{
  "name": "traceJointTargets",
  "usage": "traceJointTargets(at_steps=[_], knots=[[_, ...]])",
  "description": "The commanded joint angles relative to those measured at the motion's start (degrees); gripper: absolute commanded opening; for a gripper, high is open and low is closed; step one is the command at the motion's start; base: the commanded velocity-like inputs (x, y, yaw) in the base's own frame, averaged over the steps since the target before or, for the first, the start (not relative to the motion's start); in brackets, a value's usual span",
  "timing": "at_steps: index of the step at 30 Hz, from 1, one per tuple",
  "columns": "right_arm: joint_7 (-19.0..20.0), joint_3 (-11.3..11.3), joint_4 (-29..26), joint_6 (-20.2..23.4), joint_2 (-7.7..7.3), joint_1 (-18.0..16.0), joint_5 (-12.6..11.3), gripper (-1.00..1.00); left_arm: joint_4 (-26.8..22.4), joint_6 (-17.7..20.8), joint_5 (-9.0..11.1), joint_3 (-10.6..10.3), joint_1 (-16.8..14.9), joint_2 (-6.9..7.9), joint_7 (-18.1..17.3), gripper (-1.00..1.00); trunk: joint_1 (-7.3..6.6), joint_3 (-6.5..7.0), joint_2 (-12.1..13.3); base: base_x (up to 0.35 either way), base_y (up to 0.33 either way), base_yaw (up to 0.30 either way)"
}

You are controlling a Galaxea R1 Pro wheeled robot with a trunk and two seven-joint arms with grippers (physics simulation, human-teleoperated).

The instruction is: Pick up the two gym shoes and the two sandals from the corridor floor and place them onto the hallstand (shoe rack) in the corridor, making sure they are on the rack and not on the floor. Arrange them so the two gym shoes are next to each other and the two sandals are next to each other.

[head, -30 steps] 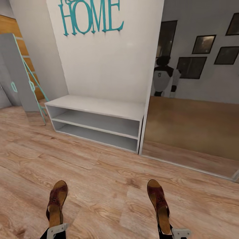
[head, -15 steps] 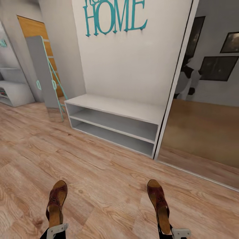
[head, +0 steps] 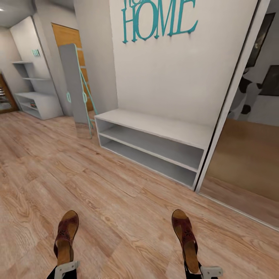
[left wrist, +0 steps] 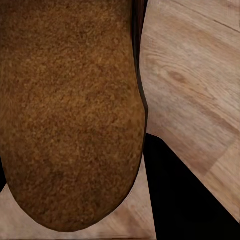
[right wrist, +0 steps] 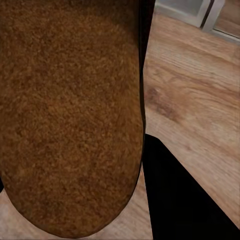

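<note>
I hold one sandal in each arm. The left sandal (head: pixel 66 237) sits clamped at its heel in my left gripper (head: pixel 65 270), toe pointing forward; the right sandal (head: pixel 186 239) is clamped the same way in my right gripper (head: pixel 204 272). In both wrist views the tan sole (left wrist: pixel 70 110) (right wrist: pixel 70 110) lies close against the camera, above the corridor floor (head: pixel 128 217).

The plain white bench (head: pixel 155 145) under the teal HOME lettering (head: pixel 159 21) stands ahead and to my right, beside the mirrored sliding door (head: pixel 248 128). It carries no upper shelves, so I judge it is not the target.

The hallstand (head: pixel 37 95), with its staggered upper shelves, stands well apart at the far left of the corridor, past the grey leaning board (head: pixel 75 87). It lies forward and left of both grippers, nearer my left arm. The gym shoes cannot be made out; something small sits on the hallstand's low shelf, too small to identify. My judgement: the base must travel left before either sandal is set down.
</note>
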Motion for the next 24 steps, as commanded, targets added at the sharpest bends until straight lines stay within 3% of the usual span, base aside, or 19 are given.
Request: traceJointTargets(at_steps=[1,18,24], knots=[[0.05,-0.14,0.0,-0.14,0.02,-0.01,0.11,-1.0,0.04,-0.15,-0.21,0.07,-0.05,-0.01,0.03,-1.0,-0.01,-0.05,-0.02,0.0,0.0,0.275],[0.06,-0.14,0.0,-0.14,0.02,-0.01,0.12,-1.0,0.03,-0.15,-0.21,0.06,-0.05,-0.02,0.03,-1.0,-0.01,-0.05,-0.02,0.004,0.0,0.275],[0.05,-0.14,0.0,-0.14,0.02,-0.01,0.11,-1.0,0.03,-0.15,-0.21,0.08,-0.05,-0.04,0.03,-1.0,-0.01,-0.05,-0.02,0.224,0.0,0.275]])
